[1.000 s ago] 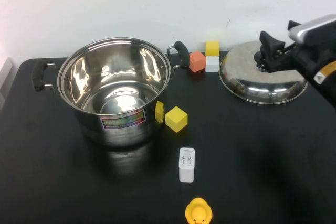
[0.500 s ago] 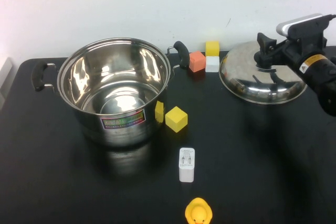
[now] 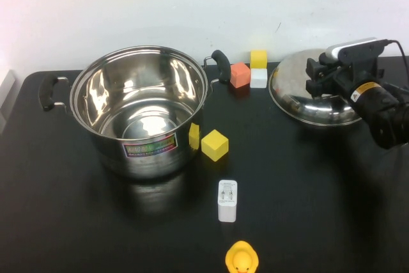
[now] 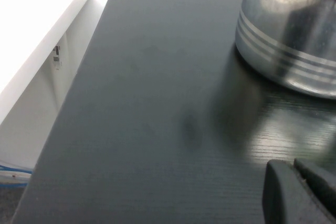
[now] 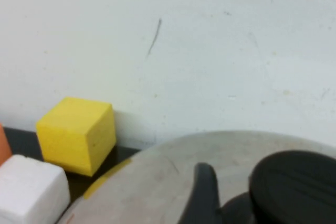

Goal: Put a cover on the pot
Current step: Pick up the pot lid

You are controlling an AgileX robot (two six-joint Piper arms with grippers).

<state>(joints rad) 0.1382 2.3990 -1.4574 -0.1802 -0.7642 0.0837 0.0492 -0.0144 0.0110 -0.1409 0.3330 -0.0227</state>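
Note:
The steel pot [image 3: 144,110] stands open at the table's left-centre, black handles at its sides and a colourful sticker facing me; its wall also shows in the left wrist view [image 4: 294,40]. The domed steel lid [image 3: 294,97] lies at the back right. My right gripper [image 3: 317,76] is low over the lid's top, open. In the right wrist view one finger [image 5: 205,192] stands just beside the black knob [image 5: 294,182], with a small gap. My left gripper [image 4: 295,169] is shut and empty, high over the table left of the pot.
A yellow cube [image 3: 215,144] sits by the pot's right side. An orange cube [image 3: 239,74] and a yellow cube [image 3: 258,59] behind a white one [image 3: 258,78] stand between pot and lid. A white charger [image 3: 227,200] and rubber duck [image 3: 241,259] lie in front.
My right gripper has come down and in over the lid, so its fingers now sit at the knob. The pot, lid and blocks have not moved.

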